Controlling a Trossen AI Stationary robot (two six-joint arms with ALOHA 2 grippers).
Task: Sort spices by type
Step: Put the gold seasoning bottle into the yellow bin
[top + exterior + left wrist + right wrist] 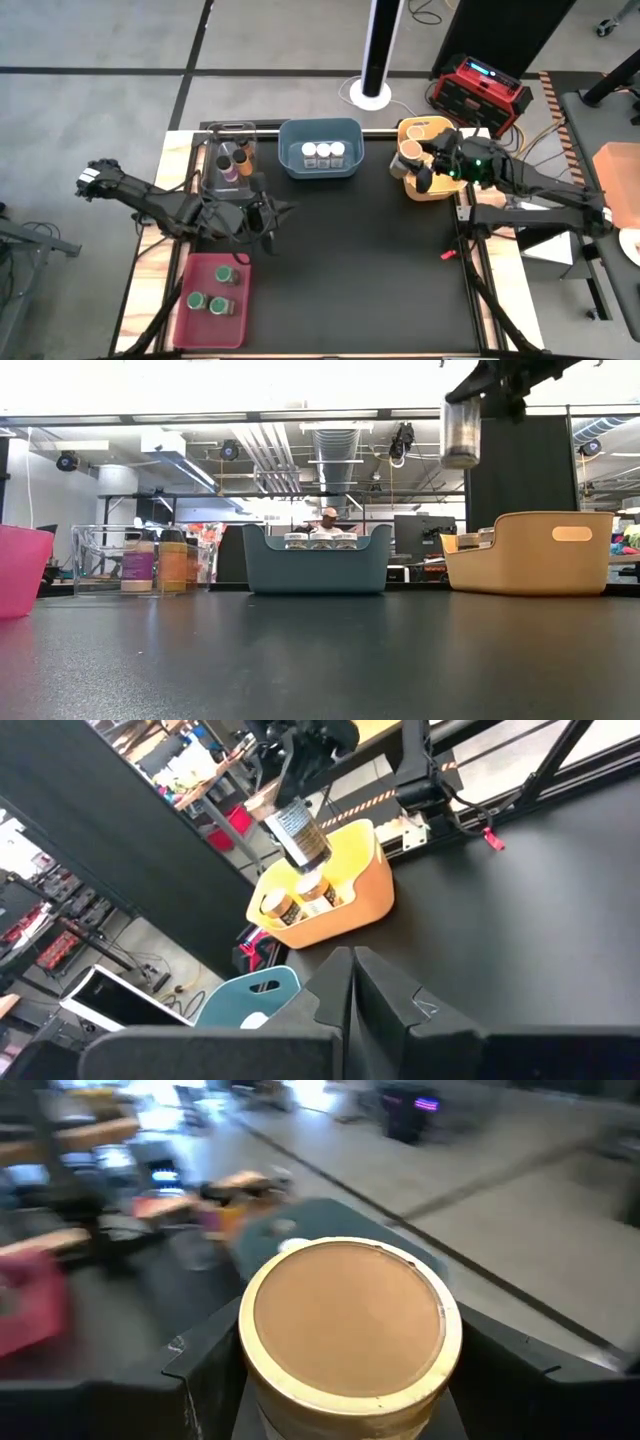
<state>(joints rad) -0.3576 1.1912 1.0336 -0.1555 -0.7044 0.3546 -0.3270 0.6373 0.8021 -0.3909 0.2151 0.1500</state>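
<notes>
Four bins sit on our black table (350,270): a red one (212,300) near the left front, a clear one (226,160), a blue one (320,150) and a yellow one (432,165) along the far edge. We see our right gripper (420,165) above the yellow bin, its fingers spread partway and clamped around a tan-lidded jar (345,1330), which hangs in the air clear of the bin's rim in the low view (460,432). Two more tan-lidded jars (300,900) stand inside the yellow bin beneath it. Our left gripper (270,215) waits over the table just beside the clear bin, its fingers pressed fully together on nothing. Three green-lidded jars (212,295) rest in the red bin, three white-lidded jars (323,152) in the blue bin, and dark-lidded jars (236,158) in the clear bin.
</notes>
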